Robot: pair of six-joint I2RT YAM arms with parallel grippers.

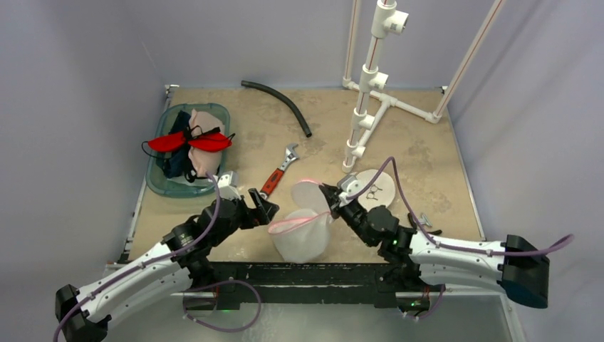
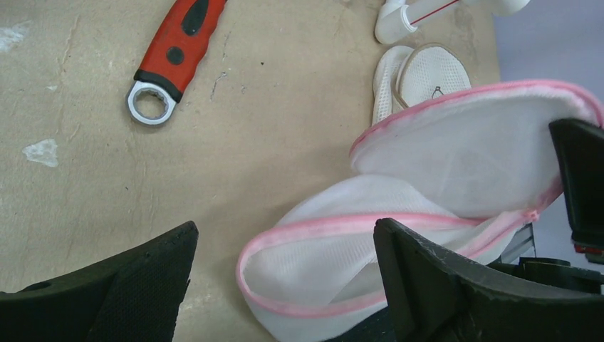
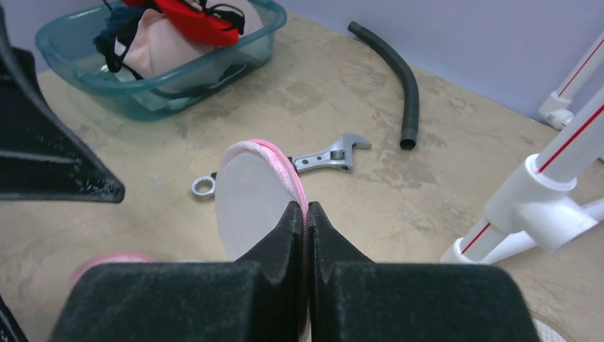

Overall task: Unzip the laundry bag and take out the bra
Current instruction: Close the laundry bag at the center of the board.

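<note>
The white mesh laundry bag [image 1: 303,231] with pink zipper trim stands unzipped near the table's front edge, its round lid [image 1: 311,194] lifted up. My right gripper [image 1: 330,195] is shut on the lid's pink edge [image 3: 288,167]. My left gripper [image 1: 269,208] is open just left of the bag, its fingers just short of the open pink rim [image 2: 285,239]. The bag's inside shows only white mesh. A red bra [image 1: 189,141] lies on top of clothes in the teal tub [image 1: 161,184], also in the right wrist view [image 3: 196,18].
A red-handled wrench [image 1: 279,171] lies between tub and bag. A black hose [image 1: 281,103] lies at the back. A white PVC pipe stand [image 1: 370,85] rises at the back right. A second round mesh bag [image 1: 376,187] lies flat by the right arm.
</note>
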